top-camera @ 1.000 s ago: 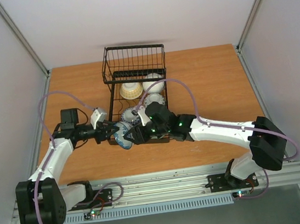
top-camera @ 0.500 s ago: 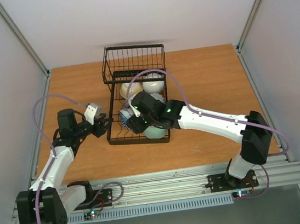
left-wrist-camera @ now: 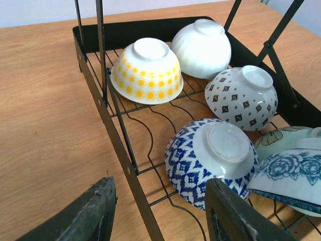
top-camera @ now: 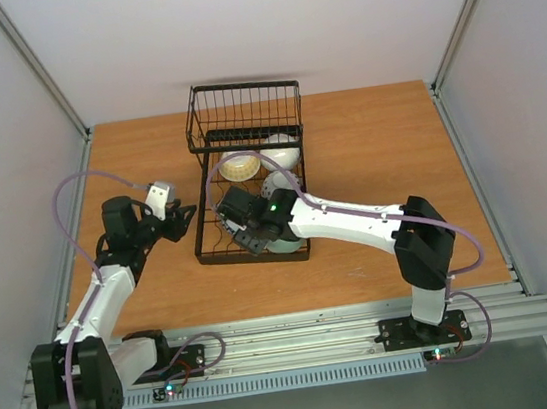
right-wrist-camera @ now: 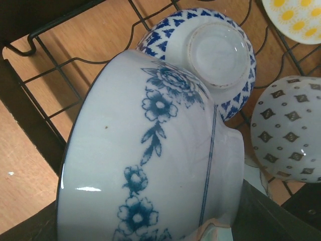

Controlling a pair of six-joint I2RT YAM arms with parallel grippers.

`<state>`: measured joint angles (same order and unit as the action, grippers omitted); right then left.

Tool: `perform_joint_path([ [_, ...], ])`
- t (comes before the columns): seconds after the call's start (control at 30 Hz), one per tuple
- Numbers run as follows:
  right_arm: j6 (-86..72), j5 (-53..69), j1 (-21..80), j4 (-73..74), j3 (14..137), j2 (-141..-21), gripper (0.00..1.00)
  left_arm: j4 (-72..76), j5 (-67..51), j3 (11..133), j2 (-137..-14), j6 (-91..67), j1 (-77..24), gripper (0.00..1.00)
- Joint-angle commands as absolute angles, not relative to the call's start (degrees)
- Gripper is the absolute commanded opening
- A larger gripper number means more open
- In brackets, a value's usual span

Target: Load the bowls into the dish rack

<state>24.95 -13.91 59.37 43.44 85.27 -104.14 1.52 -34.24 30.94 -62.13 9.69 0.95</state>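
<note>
Clamping a floral bowl (right-wrist-camera: 150, 165) foot-up, right end effector (top-camera: 249, 233) — left end effector (left-wrist-camera: 158, 213) wide.

The left arm (top-camera: 103, 287) rises from its base and bends at the elbow. Its left pincer (top-camera: 182, 216) points level toward the right pincer (top-camera: 240, 231), near it but apart. The left jaws stand apart with nothing between them. The right arm (top-camera: 357, 224) stretches long across toward the left pincer, and its fingers (right-wrist-camera: 266, 221) clamp a blue-flowered bowl (right-wrist-camera: 150, 165).
</note>
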Motion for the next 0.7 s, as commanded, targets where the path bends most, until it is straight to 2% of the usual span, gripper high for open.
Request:
perform_joint_path([
  [0.0,27.8,-19.0,60.4,44.7,89.4,-105.3,0.01,5.3,-33.7,30.5,-62.8,9.1,1.4,0.50],
  [0.67,30.2,-37.6,64.3,47.9,98.9,-119.2,0.01,6.5,-31.1,30.2,-62.0,8.1,2.1,0.51],
])
